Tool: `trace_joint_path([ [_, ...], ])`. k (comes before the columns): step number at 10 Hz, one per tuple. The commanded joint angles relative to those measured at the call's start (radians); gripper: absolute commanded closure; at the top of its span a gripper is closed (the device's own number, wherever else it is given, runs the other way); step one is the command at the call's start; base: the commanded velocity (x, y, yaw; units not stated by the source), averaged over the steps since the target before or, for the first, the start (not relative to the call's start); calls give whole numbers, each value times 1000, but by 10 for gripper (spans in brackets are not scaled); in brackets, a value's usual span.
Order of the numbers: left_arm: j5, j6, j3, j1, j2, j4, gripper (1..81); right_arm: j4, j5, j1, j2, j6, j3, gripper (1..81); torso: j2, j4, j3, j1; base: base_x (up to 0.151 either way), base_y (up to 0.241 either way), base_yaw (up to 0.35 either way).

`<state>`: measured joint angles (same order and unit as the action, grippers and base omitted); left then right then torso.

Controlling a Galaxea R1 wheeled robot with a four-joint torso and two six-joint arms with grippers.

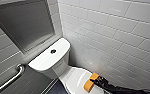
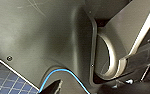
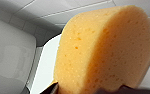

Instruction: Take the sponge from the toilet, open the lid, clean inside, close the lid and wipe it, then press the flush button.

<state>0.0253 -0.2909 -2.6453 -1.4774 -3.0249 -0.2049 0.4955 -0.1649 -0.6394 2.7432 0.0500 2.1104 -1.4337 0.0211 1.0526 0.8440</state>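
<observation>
Since the sponge (image 1: 89, 84) is pinched in the right gripper (image 1: 94, 80) rather than lying on the toilet (image 1: 62, 68), the pick-up looks done. It hangs at the 3 o'clock edge of the lid (image 1: 76, 79), which lies shut over the bowl. Whether sponge and lid touch I cannot tell.

With the lid down, this could be the moment ahead of opening it or the wipe after closing it. Nothing settles which, as the bowl's inside is covered. At 10 o'clock from the sponge, the flush button (image 1: 53, 51) sits in the cistern top with no gripper near it, so I judge the flush is yet to come.

The lid's front end is cut off at 6 o'clock in the head view. Up close in the right wrist view, the sponge hides most of the fingers gripping it. Whether the left gripper (image 2: 53, 88), a dark tip beside a blue cable (image 2: 66, 72), is spread or pressed together I cannot tell. A grab rail (image 1: 12, 78) at 8 o'clock runs out of frame.
</observation>
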Motion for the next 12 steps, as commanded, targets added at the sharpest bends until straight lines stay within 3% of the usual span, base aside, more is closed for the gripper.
trace_joint_path([
  [1,102,-2,5,-25,-8,-4,10,-43,30,106,-11,-1,-4,10,0,0,0,0,0,0,0],
  [2,102,-2,5,-25,-10,-4,10,-43,30,106,-14,-2,-3,811,0,0,0,0,0,0,0],
  [5,102,-4,5,-25,-14,-2,10,-41,30,115,-57,-24,-60,811,0,0,0,0,0,0,0],
  [8,100,-5,5,-22,-25,2,10,-45,12,154,-251,-16,-413,811,0,0,0,1,0,0,0],
  [12,96,-5,11,15,-17,-4,10,-38,18,69,-380,-22,-540,811,0,0,0,1,0,0,0],
])
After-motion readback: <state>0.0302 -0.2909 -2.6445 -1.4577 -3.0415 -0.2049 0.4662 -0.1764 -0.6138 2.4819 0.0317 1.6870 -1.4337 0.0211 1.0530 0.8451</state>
